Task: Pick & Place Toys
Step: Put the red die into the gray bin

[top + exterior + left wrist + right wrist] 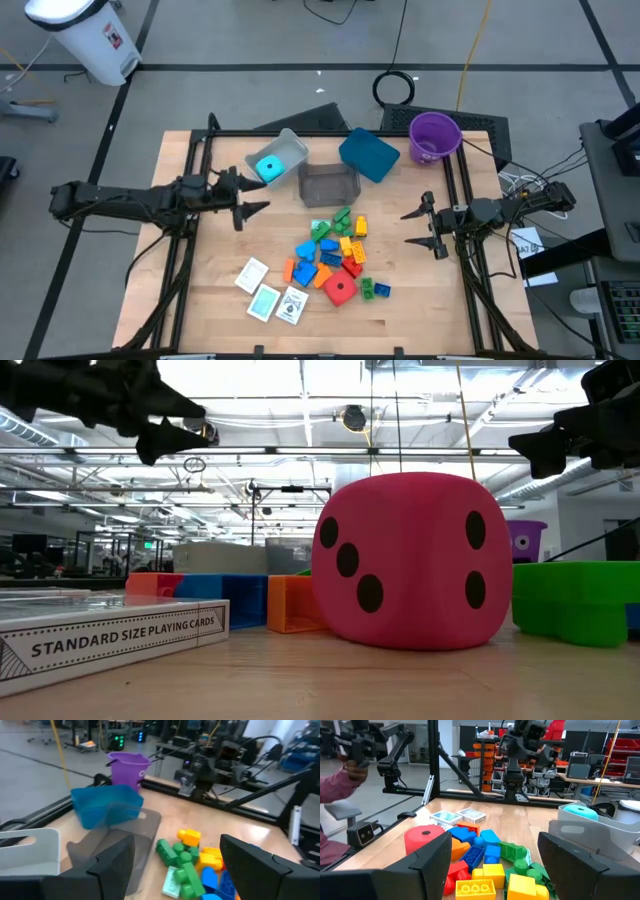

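Left gripper [248, 205] hangs above the table's left side, fingers spread apart and empty, pointing toward the bins. Right gripper [425, 226] hangs over the right side, fingers also spread and empty, pointing at the brick pile. Bricks [338, 252] sit in a loose heap at table centre: green, yellow, blue, orange, red mixed together, touching one another. Red die [341, 290] lies at the near edge of the heap, just beside two small green and blue bricks [375, 290]. Cyan die [269, 167] sits inside the light grey bin [292, 147] at the back left. Dark bin [329, 184] stands just right of it, right behind the heap. Teal bin [368, 154] stands upright, at an angle, by the dark bin's back right corner. Purple cup [434, 136] stands at the back right, near the teal bin. Three cards [270, 294] lie flat left of the red die, close together; the low view shows one as a playing card box [105, 638]. A person's sleeve [337, 782] shows beyond the table in the right wrist view.
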Robot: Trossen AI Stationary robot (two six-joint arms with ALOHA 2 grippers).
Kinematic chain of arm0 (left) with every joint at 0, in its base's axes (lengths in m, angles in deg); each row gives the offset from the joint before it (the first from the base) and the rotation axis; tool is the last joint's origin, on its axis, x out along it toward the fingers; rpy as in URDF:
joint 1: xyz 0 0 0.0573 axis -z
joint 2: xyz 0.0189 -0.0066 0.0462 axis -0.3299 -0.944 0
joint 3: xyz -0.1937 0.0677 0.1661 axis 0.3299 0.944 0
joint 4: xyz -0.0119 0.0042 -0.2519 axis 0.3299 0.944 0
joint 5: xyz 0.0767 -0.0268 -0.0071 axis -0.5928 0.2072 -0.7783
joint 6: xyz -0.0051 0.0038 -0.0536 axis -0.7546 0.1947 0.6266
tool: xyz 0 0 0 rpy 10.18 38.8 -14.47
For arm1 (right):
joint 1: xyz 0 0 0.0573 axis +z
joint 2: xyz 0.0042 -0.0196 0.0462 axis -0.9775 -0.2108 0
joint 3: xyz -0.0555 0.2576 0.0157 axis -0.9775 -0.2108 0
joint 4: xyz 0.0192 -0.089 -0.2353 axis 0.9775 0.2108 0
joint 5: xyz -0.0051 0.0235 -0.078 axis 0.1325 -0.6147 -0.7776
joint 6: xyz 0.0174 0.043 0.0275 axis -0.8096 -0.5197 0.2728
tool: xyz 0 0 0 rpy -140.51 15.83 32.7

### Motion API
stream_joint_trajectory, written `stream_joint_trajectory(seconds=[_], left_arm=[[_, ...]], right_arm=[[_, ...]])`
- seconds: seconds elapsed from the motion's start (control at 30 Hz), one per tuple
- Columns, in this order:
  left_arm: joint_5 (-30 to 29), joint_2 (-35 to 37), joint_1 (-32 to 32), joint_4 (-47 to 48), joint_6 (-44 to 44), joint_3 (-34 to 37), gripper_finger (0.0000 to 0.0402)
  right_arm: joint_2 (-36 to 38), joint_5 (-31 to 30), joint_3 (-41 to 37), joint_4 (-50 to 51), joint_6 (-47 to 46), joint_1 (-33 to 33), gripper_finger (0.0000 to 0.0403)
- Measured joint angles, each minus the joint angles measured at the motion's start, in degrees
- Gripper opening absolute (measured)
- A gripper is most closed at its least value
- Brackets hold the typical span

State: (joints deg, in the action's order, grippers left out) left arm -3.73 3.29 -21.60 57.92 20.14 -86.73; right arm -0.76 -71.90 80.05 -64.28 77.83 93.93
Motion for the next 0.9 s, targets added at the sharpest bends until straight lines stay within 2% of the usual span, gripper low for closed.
stream_joint_trajectory(seconds=[0.17,0.27,0.33,0.57,0.8,0.9], left_arm=[[0.0,0.6,1.0,1.3,0.9,0.4,0.0296],[0.0,0.0,1.3,1.4,1.1,0.4,0.0296],[0.0,-0.1,1.4,1.7,1.1,0.5,0.0296],[0.0,-1.4,1.4,1.3,1.5,0.4,0.0296],[-0.4,-2.7,1.4,1.3,1.8,0.4,0.0296],[-0.6,-3.4,1.4,0.9,1.8,0.4,0.0296]], right_arm=[[-0.1,0.6,0.0,-7.2,0.9,0.0,0.0267],[-0.5,5.2,0.0,-13.4,-11.5,0.2,0.0266],[-0.8,6.2,0.0,-19.2,-17.5,0.2,0.0266],[-1.0,4.7,0.0,-35.4,-19.3,0.2,0.0267],[-0.9,4.4,0.0,-40.0,-21.6,0.2,0.0266],[-1.0,3.3,0.0,-38.2,-22.4,0.2,0.0265]])
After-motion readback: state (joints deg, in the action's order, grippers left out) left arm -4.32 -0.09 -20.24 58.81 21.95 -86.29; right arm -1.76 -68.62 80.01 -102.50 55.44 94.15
